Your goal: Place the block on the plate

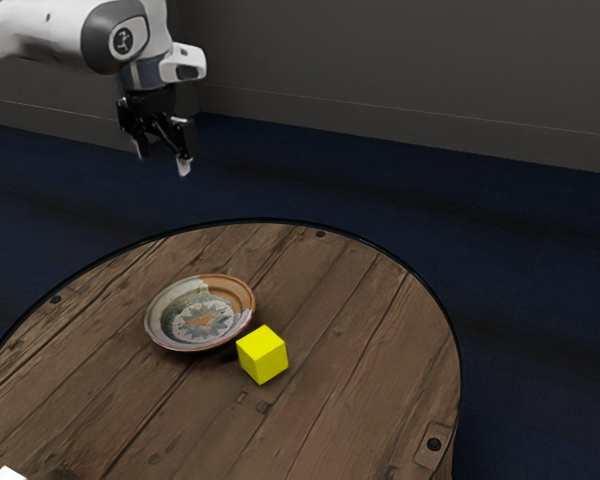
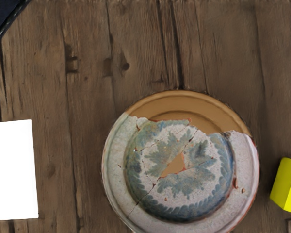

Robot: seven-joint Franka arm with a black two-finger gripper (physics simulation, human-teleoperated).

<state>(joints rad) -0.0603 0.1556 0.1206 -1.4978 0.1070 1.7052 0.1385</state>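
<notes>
High above the table, at the exterior view's upper left, my gripper hangs with its two fingers apart and nothing between them. A yellow block rests on the wooden table, just beside the plate on the side toward the exterior view's right. The plate is round and shallow, with a tan section and a blue-green leaf pattern, and holds nothing. In the wrist view the plate lies below my hand, and part of the yellow block is visible at the picture's edge.
The round wooden table has a dark rim. A white object stands at the exterior view's lower left corner; in the wrist view a white shape lies on the other side of the plate from the block.
</notes>
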